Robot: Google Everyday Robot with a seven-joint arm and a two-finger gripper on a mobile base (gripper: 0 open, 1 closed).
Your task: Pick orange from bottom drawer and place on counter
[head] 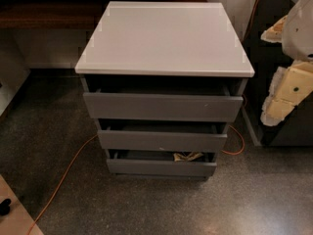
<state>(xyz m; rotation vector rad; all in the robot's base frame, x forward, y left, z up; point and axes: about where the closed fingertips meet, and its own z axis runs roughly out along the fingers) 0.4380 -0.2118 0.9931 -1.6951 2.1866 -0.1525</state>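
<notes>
- Camera view shows you the grey drawer cabinet from above and in front, standing on a dark speckled floor [146, 209].
- The counter [164, 38], the cabinet's pale flat top panel, fills the upper middle of the frame.
- Your gripper [288, 89] is at the right edge, beside the cabinet's right side and about level with the top drawer [161, 106]. It is well apart from the bottom drawer [161, 168]. Its cream-coloured parts are partly cut off by the frame edge.
- The gripper is released.
- The bottom drawer, the lowest and shortest of the three, stands slightly ajar, leaving a narrow slot into its interior.
- You cannot see the orange. What shows in that slot is a crumpled tan packet [187, 156], right of the middle.
- The top drawer and the middle drawer [161, 141] also stand a little ajar, with dark gaps above their fronts.
- An orange cable [63, 180] runs over the floor from the lower left toward the cabinet's foot, and more of it loops out on the right side.
- A dark wooden shelf [44, 13] sits behind the cabinet at the upper left.
- A small black object [5, 205] lies on a tan surface in the lower left corner.
</notes>
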